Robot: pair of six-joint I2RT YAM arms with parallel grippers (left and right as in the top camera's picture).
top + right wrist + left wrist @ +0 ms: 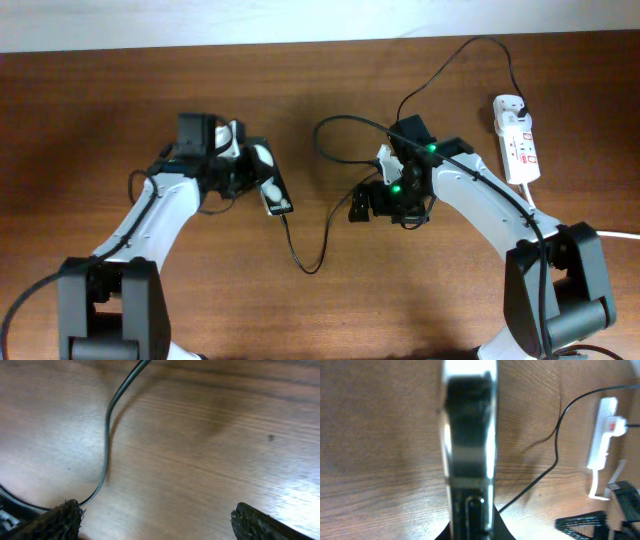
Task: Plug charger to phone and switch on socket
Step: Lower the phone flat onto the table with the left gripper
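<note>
Overhead: left gripper (260, 176) pinching the phone (277, 199) near its upper end, left of centre on the wooden table (150, 90); phone angled, lower end toward the middle. Charger (322, 232), thin black cable, meets the phone's lower end, loops toward the near edge, passes the right gripper (363, 205) and arcs to its plug at the far end of the socket (519, 150), which lies at the right; whether the connector is seated cannot be told. Right gripper spread, beside the cable. Left wrist: phone (470, 435) seen edge-on and blurred, filling the centre; charger (557, 445) and socket (600, 435) to the right. Right wrist: fingertips (64, 520) wide apart, nothing between them; charger (107, 445) curving over bare table just beside the left-hand tip.
</note>
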